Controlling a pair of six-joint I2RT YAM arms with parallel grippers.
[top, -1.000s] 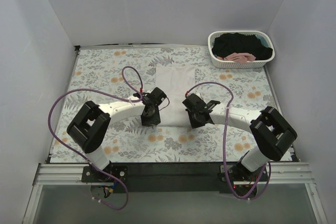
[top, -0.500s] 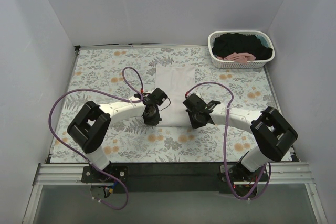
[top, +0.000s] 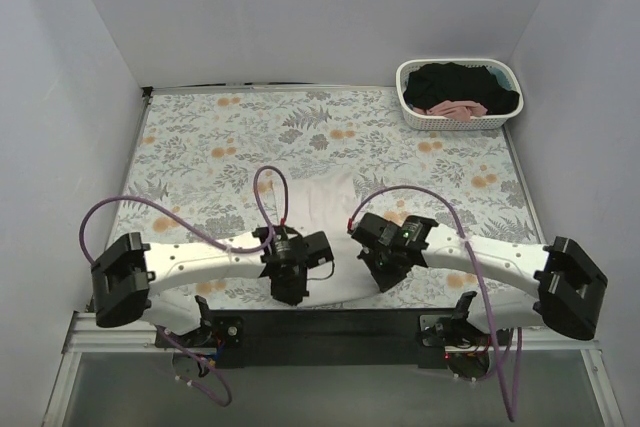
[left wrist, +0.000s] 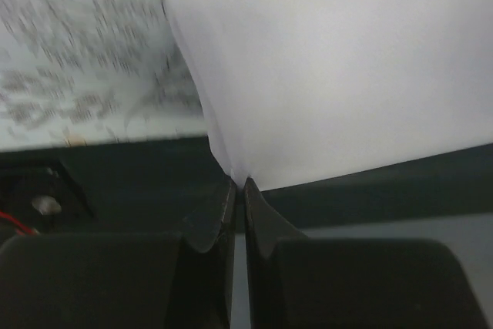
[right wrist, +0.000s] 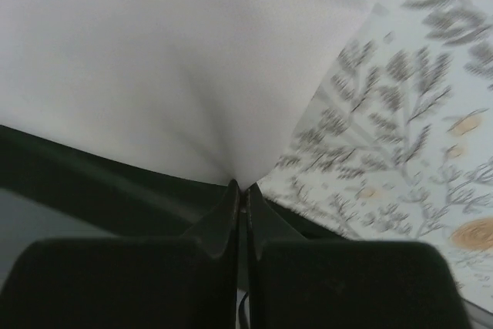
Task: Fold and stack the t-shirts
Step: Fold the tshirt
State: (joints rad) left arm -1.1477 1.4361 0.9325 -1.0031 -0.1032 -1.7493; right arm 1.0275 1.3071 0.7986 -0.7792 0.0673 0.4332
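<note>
Floral tablecloth (top: 200, 137) fills the bench in front of you, and the white t-shirt (top: 325, 209) now sits at its near edge, stretched between your two arms. From above you can see the shirt's near hem between the grippers, though both wrists cover its ends, and no sleeve can be made out. Your left gripper (top: 287, 292) has its fingers pressed together on a pinch of white cloth; the left wrist view shows it plainly, left gripper (left wrist: 239, 186) clamped on the shirt's corner (left wrist: 331, 67), though the print beside it is smeared with blur. Your right gripper (top: 385, 277) is likewise closed tight on the fabric, seen close up (right wrist: 241, 190) with cloth (right wrist: 154, 59) fanning from the tips. A second ago the shirt lay as a flat rectangle mid-table; you've dragged it back toward the bases. Far right, the white lattice basket (top: 408, 97) holds a black garment (top: 455, 80) and a pink garment (top: 455, 108), too bunched to count.
</note>
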